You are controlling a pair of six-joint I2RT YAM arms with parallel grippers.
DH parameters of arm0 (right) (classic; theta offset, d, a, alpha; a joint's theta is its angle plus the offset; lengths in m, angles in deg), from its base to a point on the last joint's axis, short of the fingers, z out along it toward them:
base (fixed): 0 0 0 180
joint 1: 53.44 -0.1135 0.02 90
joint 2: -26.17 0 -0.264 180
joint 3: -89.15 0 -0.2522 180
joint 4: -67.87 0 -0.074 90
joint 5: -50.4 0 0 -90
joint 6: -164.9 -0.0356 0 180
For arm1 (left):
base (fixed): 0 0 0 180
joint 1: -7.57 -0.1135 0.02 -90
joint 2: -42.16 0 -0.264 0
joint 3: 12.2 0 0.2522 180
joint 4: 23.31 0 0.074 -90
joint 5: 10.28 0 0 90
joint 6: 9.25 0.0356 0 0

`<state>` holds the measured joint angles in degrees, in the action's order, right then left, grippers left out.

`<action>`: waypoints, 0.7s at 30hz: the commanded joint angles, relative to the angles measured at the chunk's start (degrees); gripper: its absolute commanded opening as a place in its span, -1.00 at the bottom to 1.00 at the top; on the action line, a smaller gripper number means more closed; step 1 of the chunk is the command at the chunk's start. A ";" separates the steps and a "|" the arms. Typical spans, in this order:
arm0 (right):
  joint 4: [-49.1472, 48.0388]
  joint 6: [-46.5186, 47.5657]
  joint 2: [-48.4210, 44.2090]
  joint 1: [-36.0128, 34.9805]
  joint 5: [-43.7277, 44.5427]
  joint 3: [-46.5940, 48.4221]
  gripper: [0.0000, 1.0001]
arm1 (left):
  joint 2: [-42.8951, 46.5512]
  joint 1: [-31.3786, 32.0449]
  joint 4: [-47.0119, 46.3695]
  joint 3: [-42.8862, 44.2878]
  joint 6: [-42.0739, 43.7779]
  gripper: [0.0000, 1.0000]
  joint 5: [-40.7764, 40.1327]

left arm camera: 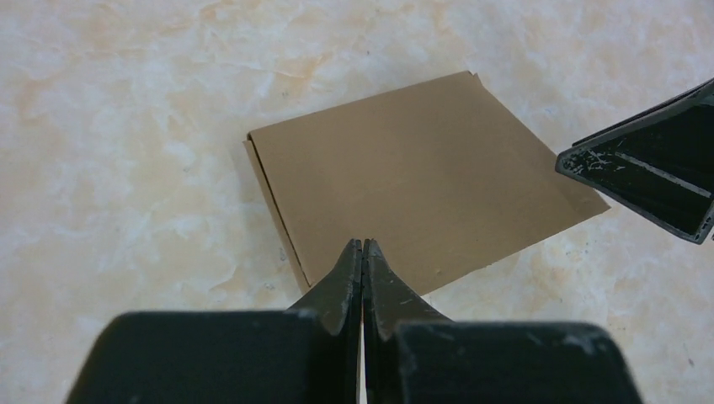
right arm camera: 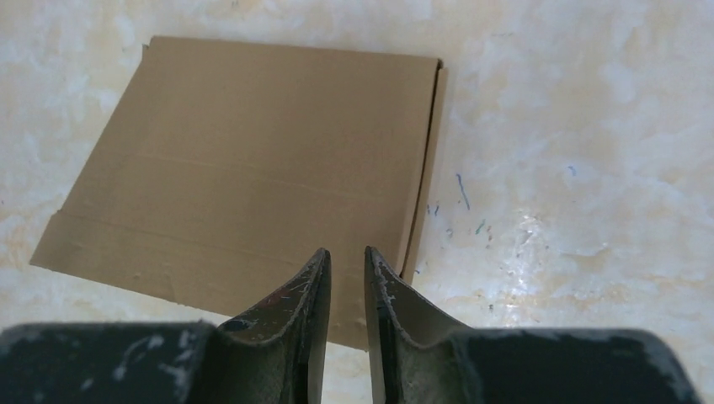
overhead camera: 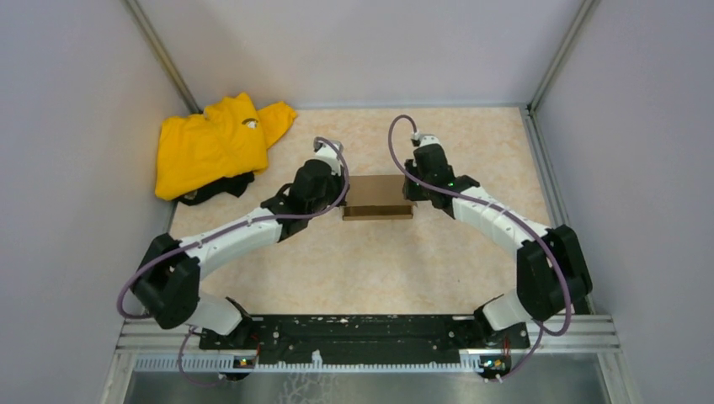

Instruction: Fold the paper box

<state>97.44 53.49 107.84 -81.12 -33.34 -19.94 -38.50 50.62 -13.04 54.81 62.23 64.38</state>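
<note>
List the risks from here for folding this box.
1. The paper box stands formed, its lid not yet shut; the shut left hand grips nothing, so it may just shove the box across the table.
2. The right hand, barely parted, sits at the opposite edge; both hands could collide over it.

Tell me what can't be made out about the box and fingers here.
Top view: both ends of the box are covered by the left wrist and right wrist.
Left wrist view: the left fingers hide the box's near edge; contact cannot be told.
Right wrist view: the right fingers hide its near edge likewise.
Top view: a dark thing under the garment is mostly covered.
</note>
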 commanded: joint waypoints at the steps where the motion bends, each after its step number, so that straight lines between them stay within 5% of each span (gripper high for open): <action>1: -3.34 1.90 2.64 0.17 -5.95 1.75 -0.59 | -5.21 -1.88 -7.31 1.22 1.56 -1.00 8.20; 21: -11.56 -1.11 5.66 0.17 -7.25 -10.27 -0.60 | -18.17 -2.50 -10.27 -3.69 -3.32 -1.00 14.11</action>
<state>89.18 53.18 113.39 -81.12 -39.65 -29.97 -55.46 48.28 -21.67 51.67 59.74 77.83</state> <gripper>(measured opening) 0.199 0.005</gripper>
